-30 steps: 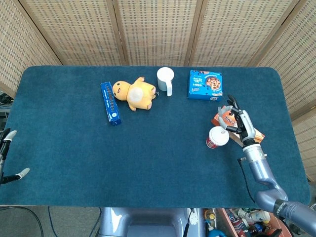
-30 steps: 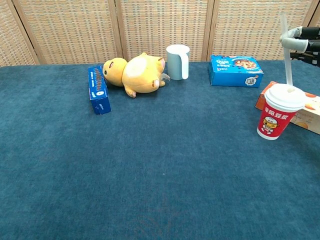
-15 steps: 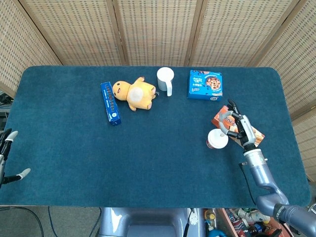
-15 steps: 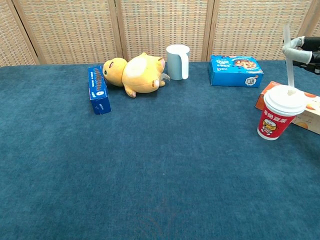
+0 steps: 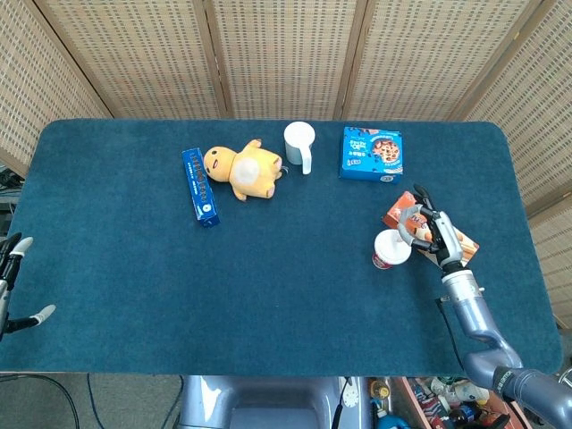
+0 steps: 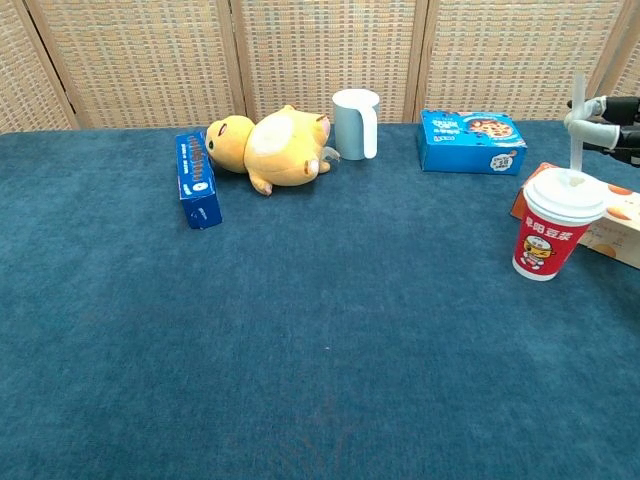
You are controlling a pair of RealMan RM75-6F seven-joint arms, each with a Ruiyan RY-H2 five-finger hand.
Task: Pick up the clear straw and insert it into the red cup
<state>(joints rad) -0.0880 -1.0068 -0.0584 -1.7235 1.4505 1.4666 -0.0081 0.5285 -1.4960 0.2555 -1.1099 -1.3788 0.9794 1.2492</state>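
Straw (image 6: pixel 577 125) first: a thin, clear, faintly milky tube, standing upright with its lower end in the hole of the white lid of the red cup (image 6: pixel 550 238), its top rising above the fingers that pinch it. From the head camera the straw is too thin to make out. The cup is red with a cartoon print on its side and a domed white lid, and it stands on the blue table (image 5: pixel 295 268) toward the right side, just in front of an orange snack box (image 6: pixel 612 222) lying flat. The right hand (image 5: pixel 427 231) reaches in from the right edge and holds the straw between thumb and a finger well above the lid; in the chest view only its pale fingertips (image 6: pixel 590 108) show at the frame edge. The left hand (image 5: pixel 11 286) hovers at the far left edge of the table in the head view, holding nothing, with its fingers apart; the chest view does not show it. Farther back on the table, a blue cookie box (image 5: pixel 371 153) lies flat, with a white mug (image 5: pixel 300 146) to its left. Beside the mug a yellow plush toy (image 5: pixel 239 170) lies on its back, and a long blue box (image 5: pixel 200 186) stands on its edge just left of the toy. Woven screen panels (image 5: pixel 286 54) stand behind the table.
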